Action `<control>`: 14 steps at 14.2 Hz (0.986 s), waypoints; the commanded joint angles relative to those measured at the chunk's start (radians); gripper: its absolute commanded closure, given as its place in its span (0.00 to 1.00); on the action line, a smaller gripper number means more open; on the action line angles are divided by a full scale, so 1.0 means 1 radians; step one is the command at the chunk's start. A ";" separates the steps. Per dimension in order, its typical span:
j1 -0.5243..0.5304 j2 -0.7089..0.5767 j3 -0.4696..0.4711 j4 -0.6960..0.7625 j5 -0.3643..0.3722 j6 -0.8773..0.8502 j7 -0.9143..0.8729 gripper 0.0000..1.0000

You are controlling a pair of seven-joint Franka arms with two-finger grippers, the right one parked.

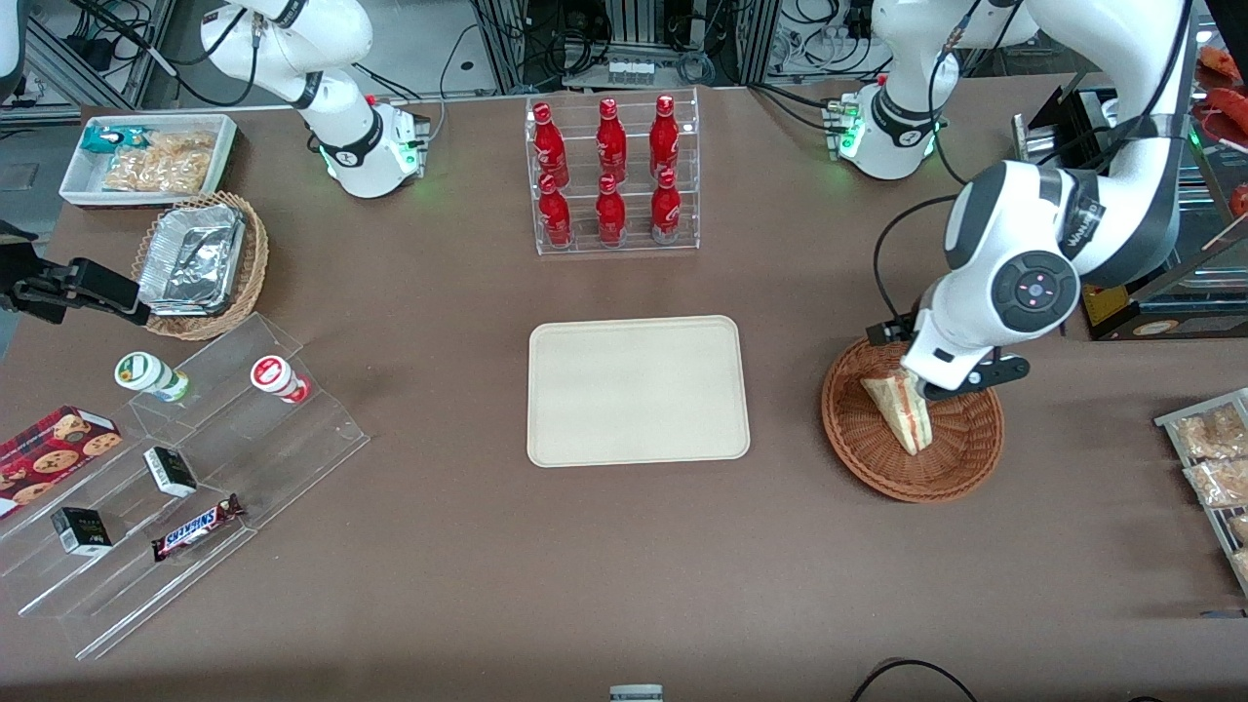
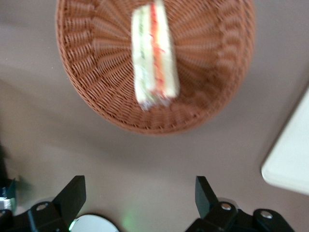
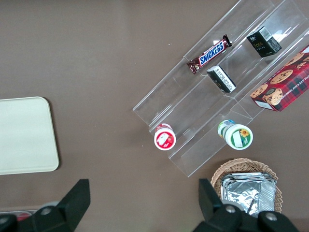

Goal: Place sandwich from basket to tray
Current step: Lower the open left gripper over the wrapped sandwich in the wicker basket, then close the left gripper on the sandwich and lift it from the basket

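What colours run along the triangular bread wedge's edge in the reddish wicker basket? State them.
Red, orange and green, on the pale triangular sandwich; clearest in the left wrist view, gripper open above.

SNICKERS reads on the candy bar (image 1: 198,526) lying on the clear stepped display, lower left of the front view; same word on the bar in the right wrist view, upper right. Other packets' print, the bottle labels and the lettering on the arm are unreadable.

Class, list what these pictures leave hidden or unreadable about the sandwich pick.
- Front view: the arm's wrist covers the gripper and the basket's rim farthest from the camera.
- Left wrist view: the sandwich is blurred, so its filling layers smear; the basket and tray are cut off by the picture's edges.
- Fingers open, apart from the sandwich.
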 commanded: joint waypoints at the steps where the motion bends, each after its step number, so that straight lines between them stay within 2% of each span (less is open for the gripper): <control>1: 0.000 -0.024 0.027 -0.081 -0.011 0.108 -0.122 0.00; 5: 0.017 -0.022 0.030 -0.170 -0.016 0.257 -0.253 0.00; 7: 0.018 -0.006 0.032 -0.185 -0.043 0.313 -0.324 0.00; 14: 0.017 0.057 0.038 -0.223 -0.043 0.434 -0.333 0.00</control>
